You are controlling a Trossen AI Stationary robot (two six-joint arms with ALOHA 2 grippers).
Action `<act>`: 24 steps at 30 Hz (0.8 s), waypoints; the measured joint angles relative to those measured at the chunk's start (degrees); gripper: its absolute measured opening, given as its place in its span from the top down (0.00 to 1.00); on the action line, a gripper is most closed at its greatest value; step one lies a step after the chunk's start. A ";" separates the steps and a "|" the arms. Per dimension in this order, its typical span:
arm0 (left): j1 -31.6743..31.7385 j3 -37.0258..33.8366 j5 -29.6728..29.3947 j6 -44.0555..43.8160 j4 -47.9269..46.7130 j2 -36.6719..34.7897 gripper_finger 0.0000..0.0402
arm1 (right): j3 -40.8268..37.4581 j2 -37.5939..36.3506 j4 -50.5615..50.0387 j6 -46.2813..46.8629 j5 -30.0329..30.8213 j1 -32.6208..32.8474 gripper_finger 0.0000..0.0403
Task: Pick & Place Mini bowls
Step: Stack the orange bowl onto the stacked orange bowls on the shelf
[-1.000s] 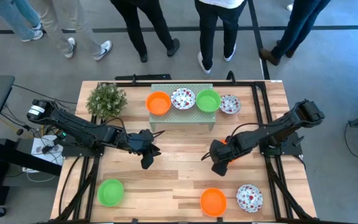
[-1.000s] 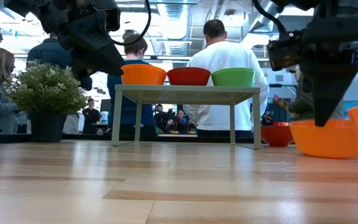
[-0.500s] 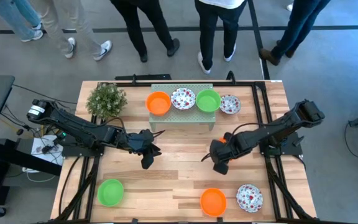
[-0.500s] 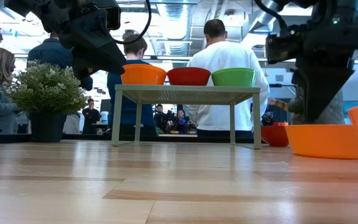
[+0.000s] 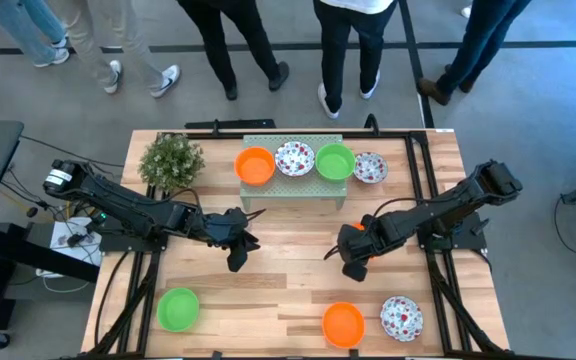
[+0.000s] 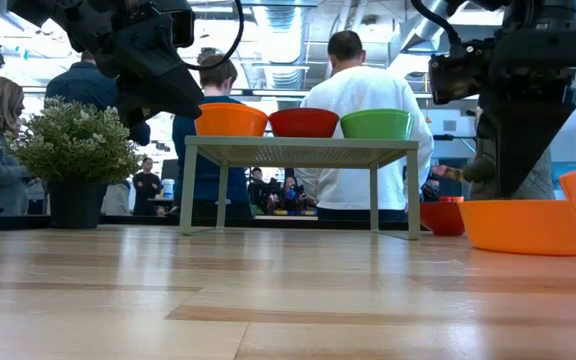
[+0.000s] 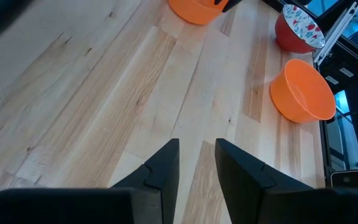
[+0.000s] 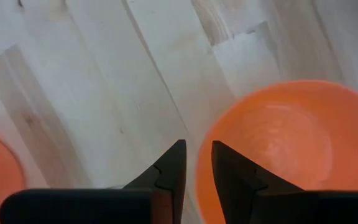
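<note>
In the high view, the widest bare stretch of table [image 5: 288, 275] lay across the frame's middle, between the left gripper [image 5: 236, 252] and the right gripper [image 5: 352, 262], both hanging over it with fingers nearly closed. Along the top edge the rack [image 5: 293, 180], carrying three bowls, blocked the centre; the plant [image 5: 171, 160] closed off the upper left, and a speckled bowl [image 5: 370, 167] sat just right of the rack. At the bottom edge, a green bowl [image 5: 178, 309] stood left, an orange bowl [image 5: 343, 324] and another speckled bowl [image 5: 401, 317] right, with open wood between green and orange.
</note>
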 joint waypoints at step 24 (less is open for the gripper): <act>0.00 0.00 0.00 0.00 0.11 0.00 0.74 | 0.04 0.92 -0.78 -3.15 -3.80 -3.60 0.61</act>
